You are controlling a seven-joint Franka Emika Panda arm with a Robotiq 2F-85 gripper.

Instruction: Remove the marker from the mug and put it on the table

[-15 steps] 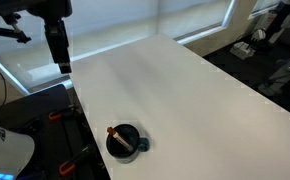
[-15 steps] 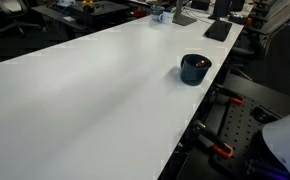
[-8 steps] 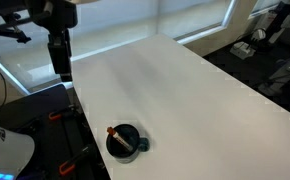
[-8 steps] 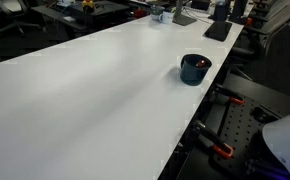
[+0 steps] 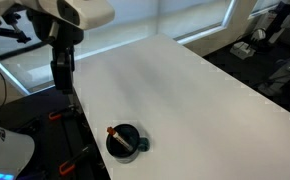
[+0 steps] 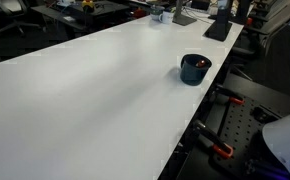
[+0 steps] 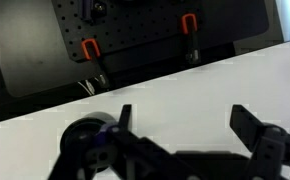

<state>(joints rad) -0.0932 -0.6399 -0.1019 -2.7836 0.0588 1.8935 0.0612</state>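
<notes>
The pincer (image 5: 62,84), jaws wide and empty, has dropped lower at the far left; the marker (image 5: 115,134) still rests in the mug (image 5: 126,143).

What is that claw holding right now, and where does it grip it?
Nothing. The gripper is open, with only the table showing between its jaws. The marker sits in the mug, well apart from it.

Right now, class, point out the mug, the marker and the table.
mug (image 6: 194,74), in an exterior view, side wall
marker (image 5: 115,134), in an exterior view, mid-shaft
table (image 6: 95,90), in an exterior view, bare white top
</notes>
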